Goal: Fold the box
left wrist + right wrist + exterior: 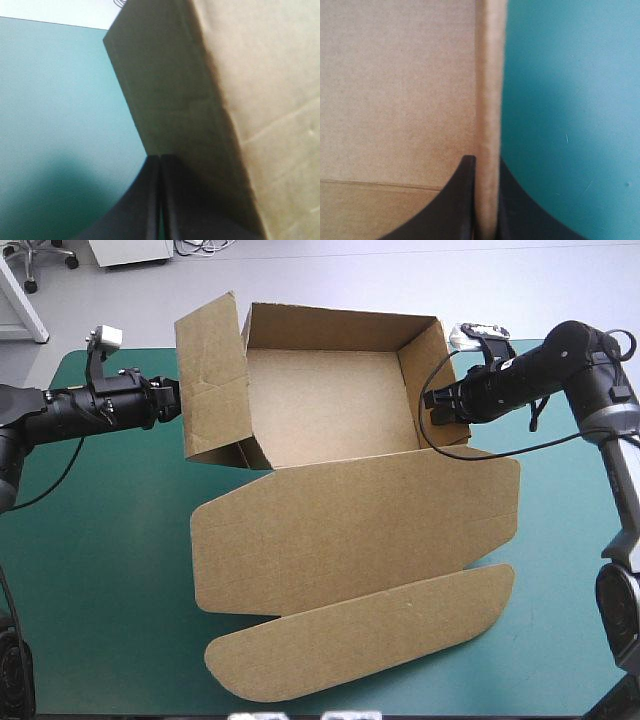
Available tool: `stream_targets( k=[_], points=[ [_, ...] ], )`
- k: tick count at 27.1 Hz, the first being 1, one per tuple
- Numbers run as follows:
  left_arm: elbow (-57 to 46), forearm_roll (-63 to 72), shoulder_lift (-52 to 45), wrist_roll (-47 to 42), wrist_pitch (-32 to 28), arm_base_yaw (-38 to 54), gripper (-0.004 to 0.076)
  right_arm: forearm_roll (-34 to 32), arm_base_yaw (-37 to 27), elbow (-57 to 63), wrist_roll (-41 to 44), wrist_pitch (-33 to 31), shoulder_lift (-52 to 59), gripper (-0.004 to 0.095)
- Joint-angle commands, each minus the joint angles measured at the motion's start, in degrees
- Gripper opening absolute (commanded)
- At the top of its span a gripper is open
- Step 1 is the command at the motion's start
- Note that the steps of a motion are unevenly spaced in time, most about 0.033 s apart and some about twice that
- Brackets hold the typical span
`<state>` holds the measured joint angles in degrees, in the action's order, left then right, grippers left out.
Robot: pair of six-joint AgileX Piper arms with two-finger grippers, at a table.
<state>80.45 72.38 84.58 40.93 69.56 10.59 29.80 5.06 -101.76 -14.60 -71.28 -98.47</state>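
Note:
The brown box [330,405] stands on the far half of the table as an open tray with its walls raised. Its lid [360,530] lies flat toward the front, ending in a rounded tuck flap [370,640]. The left side flap [210,380] stands upright and splayed outward. My left gripper [178,400] is shut, with its tip against that flap's outer face [200,100]; nothing sits between its fingers [150,200]. My right gripper [432,405] is shut on the right wall [425,380], and the wall's edge [490,75] runs between its fingers [462,200].
The box's far wall [340,320] stands at the table's far edge. Teal-green cover [90,540] stretches left of the lid, with a narrower strip [560,540] to its right. The tuck flap reaches close to the front edge.

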Motion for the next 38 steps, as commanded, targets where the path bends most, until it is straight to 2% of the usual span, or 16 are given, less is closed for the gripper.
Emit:
stream_targets(
  k=[1,7,11,14,20,22,28,38],
  points=[
    [1.89,5.07,-2.26,-0.81,4.71,-0.37,-0.001,2.76,0.2,-1.68,0.15,0.07,2.53,-0.0015],
    [1.89,5.01,-3.4,-0.81,4.71,-0.37,-0.0008,2.76,0.2,-1.68,0.23,0.07,2.53,-0.0015],
    [1.89,6.33,-3.4,-0.6,4.71,-0.37,0.005,2.76,0.2,-1.68,0.41,0.07,2.53,-0.0015],
    [1.89,6.6,-3.42,-0.6,4.71,-0.37,0.0108,2.76,0.2,-1.68,0.41,0.07,2.53,-0.0015],
    [1.89,7.01,-3.72,-0.6,4.71,-2.15,0.0278,2.76,0.2,-1.68,0.41,0.07,2.53,-0.0015],
    [1.89,7.01,-3.72,-0.6,4.71,-2.51,0.0304,2.76,0.2,-1.68,0.41,0.07,2.53,-0.0015],
    [2.31,10.35,-3.72,-0.84,4.71,-3.47,0.0309,2.67,0.2,-1.68,0.41,0.07,2.53,-0.0015],
    [3.6,6.49,-3.72,-1.49,2.32,-6.77,0.033,2.53,0.2,-1.68,1.15,0.07,2.53,-0.0015]
  ],
)
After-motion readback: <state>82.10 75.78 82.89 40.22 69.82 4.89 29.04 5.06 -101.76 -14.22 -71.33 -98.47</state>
